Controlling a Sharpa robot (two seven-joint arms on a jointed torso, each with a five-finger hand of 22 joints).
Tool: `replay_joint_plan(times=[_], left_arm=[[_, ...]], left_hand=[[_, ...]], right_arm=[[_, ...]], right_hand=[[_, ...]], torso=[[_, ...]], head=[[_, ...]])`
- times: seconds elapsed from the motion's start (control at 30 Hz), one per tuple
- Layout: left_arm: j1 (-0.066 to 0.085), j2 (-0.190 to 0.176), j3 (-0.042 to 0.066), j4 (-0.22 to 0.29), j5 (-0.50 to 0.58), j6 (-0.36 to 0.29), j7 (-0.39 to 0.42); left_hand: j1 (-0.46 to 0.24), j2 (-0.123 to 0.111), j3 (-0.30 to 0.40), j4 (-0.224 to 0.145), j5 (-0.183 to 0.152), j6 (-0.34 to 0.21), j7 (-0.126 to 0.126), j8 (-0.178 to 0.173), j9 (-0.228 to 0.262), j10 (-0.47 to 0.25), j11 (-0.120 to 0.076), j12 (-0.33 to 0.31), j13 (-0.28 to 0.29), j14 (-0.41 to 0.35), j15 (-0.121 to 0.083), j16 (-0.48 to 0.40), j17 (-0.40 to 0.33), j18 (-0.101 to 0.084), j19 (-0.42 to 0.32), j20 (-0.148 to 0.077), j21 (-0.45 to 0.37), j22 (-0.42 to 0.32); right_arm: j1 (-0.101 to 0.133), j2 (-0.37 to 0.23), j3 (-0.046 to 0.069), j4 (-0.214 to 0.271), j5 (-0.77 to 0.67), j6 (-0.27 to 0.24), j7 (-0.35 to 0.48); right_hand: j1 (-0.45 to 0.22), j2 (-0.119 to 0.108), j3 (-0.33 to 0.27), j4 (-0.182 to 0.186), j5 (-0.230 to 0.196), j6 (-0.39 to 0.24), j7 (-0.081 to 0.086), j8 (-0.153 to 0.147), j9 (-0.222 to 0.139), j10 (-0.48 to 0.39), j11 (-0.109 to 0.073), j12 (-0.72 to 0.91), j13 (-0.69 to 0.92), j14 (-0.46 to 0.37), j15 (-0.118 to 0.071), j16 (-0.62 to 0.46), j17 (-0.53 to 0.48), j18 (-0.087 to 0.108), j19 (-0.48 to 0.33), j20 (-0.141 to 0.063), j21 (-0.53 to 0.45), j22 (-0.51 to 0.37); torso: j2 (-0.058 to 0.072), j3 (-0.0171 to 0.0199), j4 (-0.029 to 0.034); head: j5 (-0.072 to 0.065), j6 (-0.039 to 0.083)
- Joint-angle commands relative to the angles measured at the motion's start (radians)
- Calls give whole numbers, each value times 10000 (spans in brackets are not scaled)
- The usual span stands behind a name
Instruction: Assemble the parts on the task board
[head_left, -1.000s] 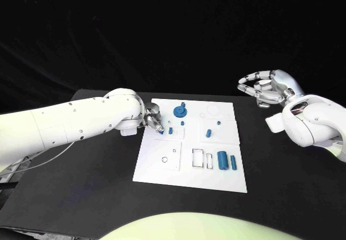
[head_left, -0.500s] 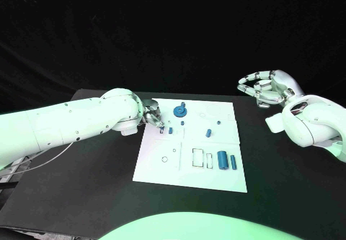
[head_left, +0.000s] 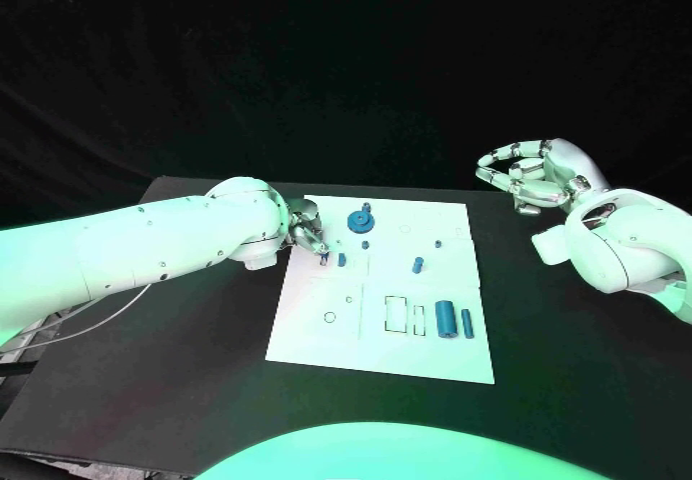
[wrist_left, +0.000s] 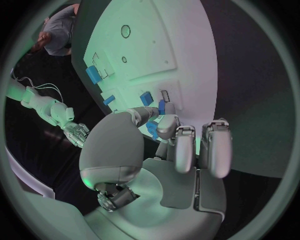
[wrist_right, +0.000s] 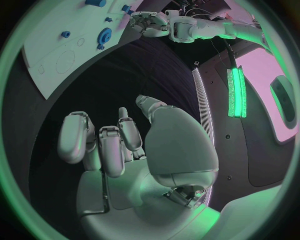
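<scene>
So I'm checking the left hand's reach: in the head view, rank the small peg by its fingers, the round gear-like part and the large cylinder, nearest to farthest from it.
1. The small peg, right beside the left hand at the board's left.
2. The round gear-like part, at the board's far edge.
3. The large cylinder, toward the board's near right.

- right hand (wrist_right: 134, 150) sits over the black table (wrist_right: 144, 65), palm up toward the camera, fingers (wrist_right: 74, 137) curled in a bit, nothing in them
- task board (wrist_right: 59, 55) is well away from that hand, white plate curving along the far side of the table
- on the board: a blue gear-looking round part (wrist_right: 104, 36), a small blue peg (wrist_right: 65, 34) near it, and a bigger blue piece (wrist_right: 95, 2) right at the edge of the circle
- a faint circle outline (wrist_right: 64, 61) is marked on the bare end of the board
- left hand (wrist_right: 152, 23) reaches in at the board's edge, fingers down by the blue bits; can't tell whether it's gripping anything
</scene>
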Motion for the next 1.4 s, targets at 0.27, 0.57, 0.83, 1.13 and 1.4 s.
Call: replay_joint_plan(times=[0.27,0.57,0.83,1.13,1.4], left_arm=[[-34,51,-14,-15,-359,557,66],[-39,41,-27,37,-486,791,57],[-41,21,-33,58,-503,825,56],[-42,-19,-30,101,-484,767,82],[-42,-38,-29,125,-393,819,51]], left_hand=[[50,-20,1875,-1951,37,107,-84,36,7,78,-10,50,2,1040,-61,36,2635,-73,382,-54,70,1318],[53,-42,1872,-1963,49,115,-88,36,6,74,-13,33,-19,1040,-64,36,2635,-76,389,-58,76,1332],[54,-48,1871,-1967,54,119,-89,36,5,66,-15,16,-42,1040,-65,36,2635,-75,387,-59,74,1327],[57,-71,1874,-1977,92,140,-96,37,3,64,-21,-11,-73,1040,-70,36,2635,-76,389,-64,75,1331],[57,-84,1880,-1978,134,161,-102,37,0,70,-28,-28,-91,1040,-75,36,2635,-75,387,-69,73,1326]], right_arm=[[-7,7,2,11,-72,98,103],[-7,6,2,11,-72,100,104],[-7,7,2,7,-72,95,112],[-8,21,2,0,-72,97,111],[-10,29,2,-3,-72,99,106]], right_hand=[[0,67,-20,61,40,-32,-8,53,16,34,-14,29,9,537,-78,13,758,112,46,6,25,11],[0,67,-20,61,40,-32,-8,53,16,34,-14,29,9,537,-78,13,758,112,46,6,25,11],[0,67,-20,61,40,-32,-8,53,16,34,-14,29,9,537,-78,13,758,112,46,6,25,11],[0,67,-20,61,40,-32,-8,53,16,34,-14,29,9,537,-78,13,758,112,46,6,25,11],[0,67,-20,61,40,-32,-8,53,16,34,-14,29,9,537,-78,13,758,112,46,6,25,11]], torso=[[-3,4,3],[-3,6,7],[2,4,4],[6,5,6],[3,6,-6]], head=[[12,-12],[28,-15],[39,9],[47,-5],[65,-18]])
